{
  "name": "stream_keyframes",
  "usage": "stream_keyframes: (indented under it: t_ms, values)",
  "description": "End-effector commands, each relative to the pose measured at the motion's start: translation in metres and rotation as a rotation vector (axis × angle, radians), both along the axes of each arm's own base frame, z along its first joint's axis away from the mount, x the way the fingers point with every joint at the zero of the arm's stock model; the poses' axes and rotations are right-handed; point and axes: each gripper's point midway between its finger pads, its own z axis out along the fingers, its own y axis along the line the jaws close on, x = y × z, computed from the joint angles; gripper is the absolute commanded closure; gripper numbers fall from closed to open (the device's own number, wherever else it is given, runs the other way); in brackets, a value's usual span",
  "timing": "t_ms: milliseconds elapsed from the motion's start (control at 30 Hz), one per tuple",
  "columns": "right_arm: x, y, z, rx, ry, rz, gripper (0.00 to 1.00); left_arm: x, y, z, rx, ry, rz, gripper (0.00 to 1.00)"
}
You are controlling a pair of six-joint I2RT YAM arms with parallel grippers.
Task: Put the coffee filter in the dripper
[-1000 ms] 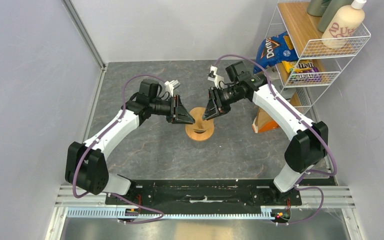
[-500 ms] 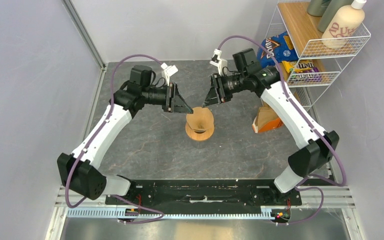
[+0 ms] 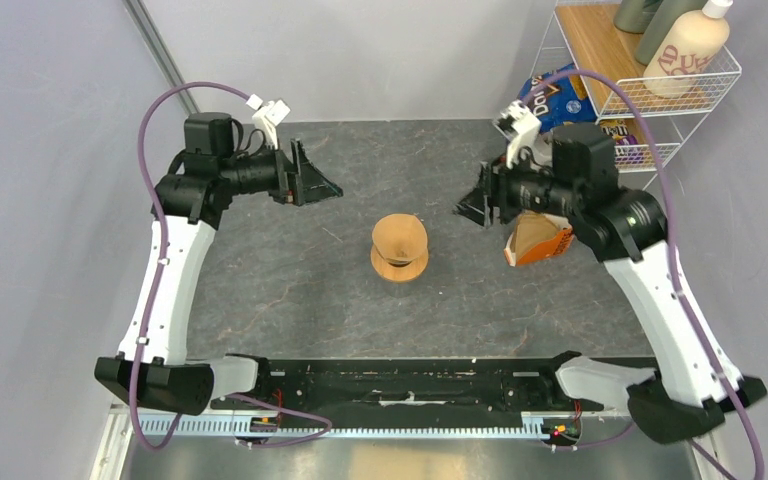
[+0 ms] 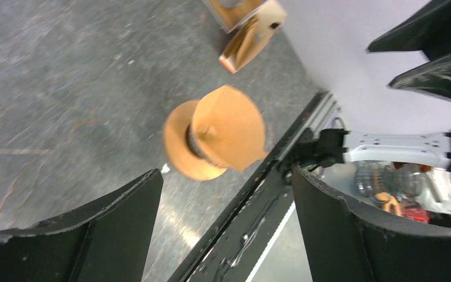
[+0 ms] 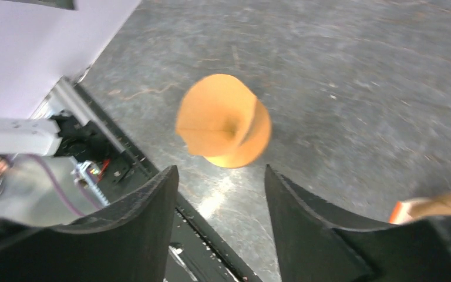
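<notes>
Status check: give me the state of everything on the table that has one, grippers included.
dripper: upright on the table, coffee filter inside.
coffee filter: opened into a cone, sitting in the dripper.
left gripper: open, empty, away from the dripper.
right gripper: open, empty, away from the dripper.

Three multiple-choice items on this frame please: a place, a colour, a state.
1. Where is the coffee filter? A in the dripper; B flat on the table; C under the dripper.
2. What colour is the chip bag on the wire rack? A red; B blue; C green.
3. How are the left gripper and right gripper? A both shut; B one shut on paper; C both open, empty.
Key: 1 A, tan paper sits in the cone; 2 B, the bag is blue; 3 C, wrist views show spread fingers, nothing gripped.
</notes>
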Motion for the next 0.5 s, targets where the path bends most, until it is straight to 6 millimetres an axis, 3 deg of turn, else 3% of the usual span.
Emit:
stream_keyframes:
  t_ms: [0, 167, 267, 467]
  values:
    - [0.011, -0.046, -0.029, -0.086, -0.008, -0.242, 0.32, -0.012, 0.032, -0.021, 0.183, 0.013, 0.068, 0.11]
    - [0.003, -0.092, -0.064, -0.12, 0.047, -0.416, 0.19, -0.005, 0.082, -0.071, 0.458, 0.093, 0.239, 0.09]
    - [-0.002, -0.111, -0.084, -0.131, 0.072, -0.49, 0.03, -0.01, 0.101, -0.096, 0.566, 0.085, 0.277, 0.08]
    - [-0.006, -0.13, -0.114, -0.161, 0.077, -0.544, 0.03, -0.02, 0.122, -0.138, 0.638, 0.082, 0.378, 0.07]
